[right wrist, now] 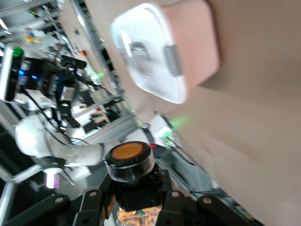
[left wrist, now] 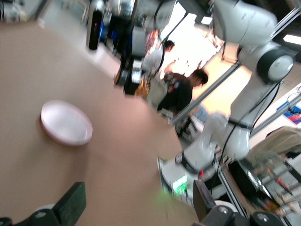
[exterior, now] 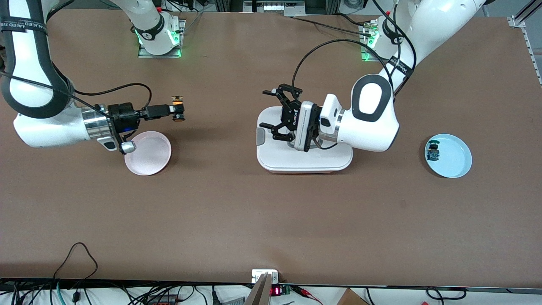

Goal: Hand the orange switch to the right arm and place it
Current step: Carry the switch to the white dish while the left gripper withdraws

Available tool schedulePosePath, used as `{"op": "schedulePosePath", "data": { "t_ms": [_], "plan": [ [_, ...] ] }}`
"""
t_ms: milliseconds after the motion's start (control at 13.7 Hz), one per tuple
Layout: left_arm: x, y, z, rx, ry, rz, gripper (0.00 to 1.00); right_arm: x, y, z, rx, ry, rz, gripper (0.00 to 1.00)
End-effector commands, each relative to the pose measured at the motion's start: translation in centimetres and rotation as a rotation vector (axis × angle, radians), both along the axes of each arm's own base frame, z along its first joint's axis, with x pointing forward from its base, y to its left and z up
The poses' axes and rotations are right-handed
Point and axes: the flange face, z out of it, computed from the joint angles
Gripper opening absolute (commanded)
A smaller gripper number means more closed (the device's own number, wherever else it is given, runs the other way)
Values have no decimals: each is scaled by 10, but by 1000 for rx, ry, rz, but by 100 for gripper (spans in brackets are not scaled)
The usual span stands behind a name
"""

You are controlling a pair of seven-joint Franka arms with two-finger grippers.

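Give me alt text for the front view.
The right gripper holds the orange switch in the air above the table, near the pink plate. The open left gripper hovers over the white lidded box.

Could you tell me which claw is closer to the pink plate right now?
The right claw: shut on the orange switch, it hangs beside the pink plate, just off its rim. The left claw is open over the white lidded box at mid-table.
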Motion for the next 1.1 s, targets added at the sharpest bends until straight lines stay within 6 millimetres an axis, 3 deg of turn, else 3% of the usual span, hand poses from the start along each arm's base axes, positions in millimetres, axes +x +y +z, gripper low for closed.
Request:
{"op": "schedulePosePath", "data": {
  "t_ms": [0, 147, 220, 366, 440, 733, 879, 1026],
  "plan": [
    [-3, 5, 9, 173, 64, -76, 100, -8, -38, -3, -110, -71, 100, 0],
    [-9, 15, 6, 282, 99, -130, 100, -13, -56, -12, -178, -145, 209, 0],
    [-2, 28, 5, 349, 128, -116, 100, -15, -68, -17, -223, -186, 278, 0],
    [3, 45, 20, 455, 194, -129, 100, -14, -83, -24, -291, -278, 383, 0],
    [12, 63, 31, 523, 223, -118, 100, -12, -89, -29, -315, -329, 432, 0],
    [32, 131, 51, 907, 274, 24, 100, 4, -94, -35, -465, -547, 710, 0],
    [31, 153, 74, 1148, 225, 115, 100, 11, -94, -37, -506, -652, 855, 0],
    [36, 175, 73, 1322, 150, 149, 100, 14, -94, -47, -476, -761, 972, 0]
  ]
}}
